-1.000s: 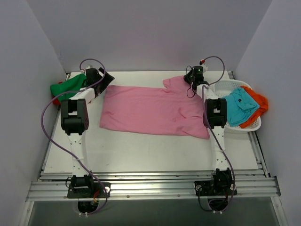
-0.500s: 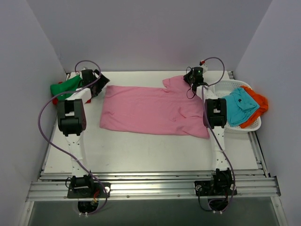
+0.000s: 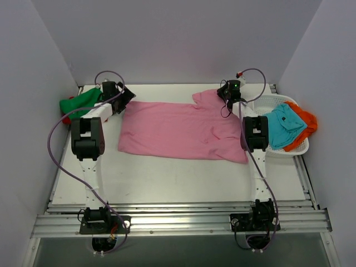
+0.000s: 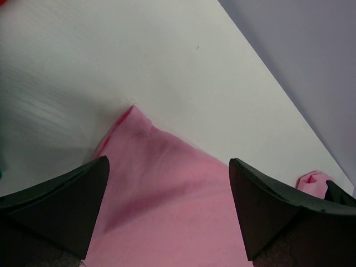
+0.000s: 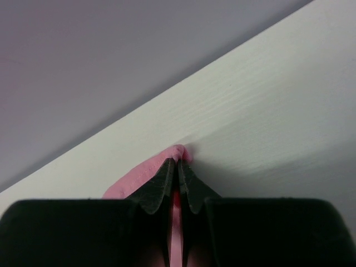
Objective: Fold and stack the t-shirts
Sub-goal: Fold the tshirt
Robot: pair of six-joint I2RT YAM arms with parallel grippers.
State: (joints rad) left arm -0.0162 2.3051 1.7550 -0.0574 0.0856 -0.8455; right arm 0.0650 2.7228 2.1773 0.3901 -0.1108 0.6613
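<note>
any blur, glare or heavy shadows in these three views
Top external: sharp and evenly lit, no glare, only faint shadows on the table. Left wrist: the left fingers are close, dark and soft-edged, and shade the pink t-shirt between them. Right wrist: the right fingers darken the bottom; a soft shadow lies on the table beside them.

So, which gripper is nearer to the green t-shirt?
Left. The left gripper, open, is above the far left corner of the pink t-shirt, beside the green t-shirt. The right gripper is across the table, shut on the pink t-shirt's opposite far end.
</note>
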